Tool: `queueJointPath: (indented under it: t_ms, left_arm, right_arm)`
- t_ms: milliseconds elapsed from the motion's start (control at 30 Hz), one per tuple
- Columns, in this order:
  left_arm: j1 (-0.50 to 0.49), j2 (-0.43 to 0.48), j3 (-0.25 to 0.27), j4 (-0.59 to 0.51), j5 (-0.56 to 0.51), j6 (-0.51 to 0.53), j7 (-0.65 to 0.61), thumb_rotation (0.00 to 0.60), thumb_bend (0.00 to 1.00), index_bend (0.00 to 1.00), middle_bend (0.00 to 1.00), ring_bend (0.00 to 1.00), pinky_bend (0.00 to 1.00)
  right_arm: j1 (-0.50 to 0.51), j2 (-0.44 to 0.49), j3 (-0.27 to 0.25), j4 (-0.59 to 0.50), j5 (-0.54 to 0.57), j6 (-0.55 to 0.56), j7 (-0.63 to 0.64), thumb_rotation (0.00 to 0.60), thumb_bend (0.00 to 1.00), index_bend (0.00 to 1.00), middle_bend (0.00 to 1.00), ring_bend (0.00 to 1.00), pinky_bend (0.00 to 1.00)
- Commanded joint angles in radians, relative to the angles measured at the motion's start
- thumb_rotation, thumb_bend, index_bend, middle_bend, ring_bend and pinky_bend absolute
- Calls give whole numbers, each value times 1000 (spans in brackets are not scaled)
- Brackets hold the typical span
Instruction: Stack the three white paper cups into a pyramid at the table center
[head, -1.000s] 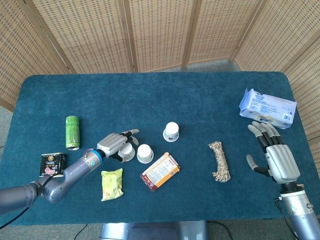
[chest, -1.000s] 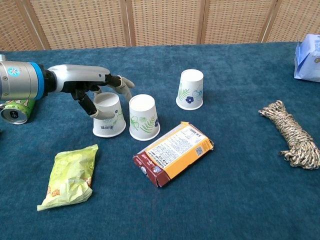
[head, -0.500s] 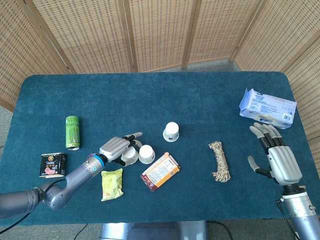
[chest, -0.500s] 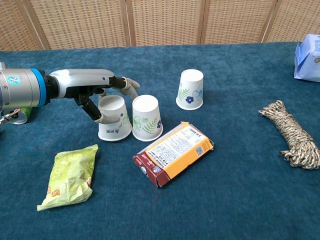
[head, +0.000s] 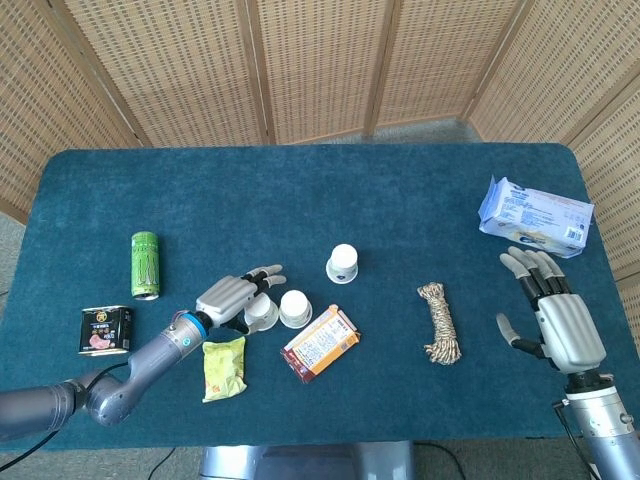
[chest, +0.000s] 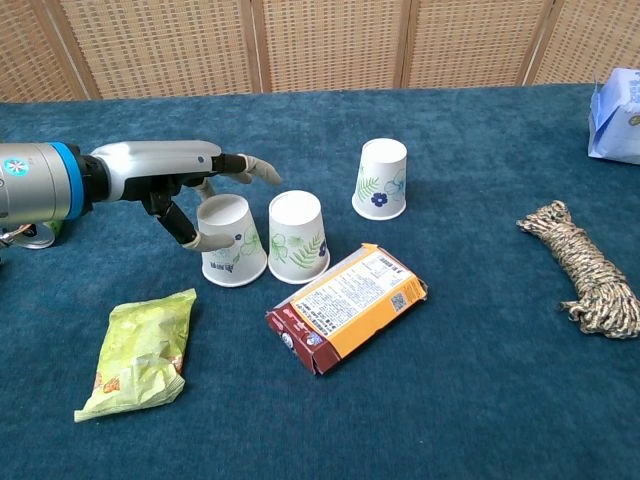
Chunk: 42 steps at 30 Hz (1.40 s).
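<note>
The blue-covered desk (head: 400, 200) carries the whole scene, with a tissue pack (head: 536, 217) far right, a rope coil (chest: 583, 268), an orange snack box (chest: 346, 306), a green can (head: 146, 265), a small tin (head: 105, 328) and a yellow-green packet (chest: 140, 352) scattered around. The left hand (chest: 175, 175) grips the left cup (chest: 232, 241), thumb against its near side and fingers over the top. Over the last second it has slid that cup rightward, so it now stands touching, or very nearly touching, the middle cup (chest: 298, 236); both sit upside down. That gives the pyramid its base (though left of the desk centre, as the head view shows). The third cup (chest: 381, 179), also inverted, stands apart behind and to the right, untouched; by my reading it goes on top next. The right hand (head: 556, 315) hovers near the right edge, fingers spread, holding nothing.
</note>
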Motion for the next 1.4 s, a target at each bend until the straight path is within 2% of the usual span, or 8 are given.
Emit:
queueJointPath:
  t_ms: [33,133,333,533,733,1067,1200,1400]
  left_arm:
    - [6,7,1,-9,8,6,-8,600,439,70,0,0,319]
    - [13,23,5,-24,19,11,-17,600,440,54,0,0,308]
    - [37,92,14,-75,42,35,-26,600,439,30,0,0,220]
    - [82,225,23,-179,98,93,-52,600,440,14,0,0,180]
    - [158,379,37,-283,198,201,-115,600,439,11,0,0,176]
    - [318,629,136,-393,408,384,-243,600,439,26,0,0,170]
    - [375,672,171,-392,459,445,-281,600,439,27,0,0,170]
    - [434,690,205,-371,491,493,-309,600,439,26,0,0,170]
  right_arm:
    - [-1,0,0,-1,-1,0,-1,600,459,80,59,0,83]
    - [-3,1,1,-4,-5,2,0,600,457,80,59,0,83]
    - [5,10,2,-14,-8,-18,-3,600,456,74,59,0,83]
    - [45,23,13,-39,13,-92,-6,600,451,60,45,0,83]
    - [132,7,37,-75,37,-217,-66,600,450,27,9,0,82]
    - [330,-92,120,-106,209,-436,-267,600,435,0,0,0,123]
    - [398,-139,137,-94,302,-496,-343,600,430,0,0,0,122]
    - [499,-206,150,-65,447,-558,-462,600,428,0,0,0,122]
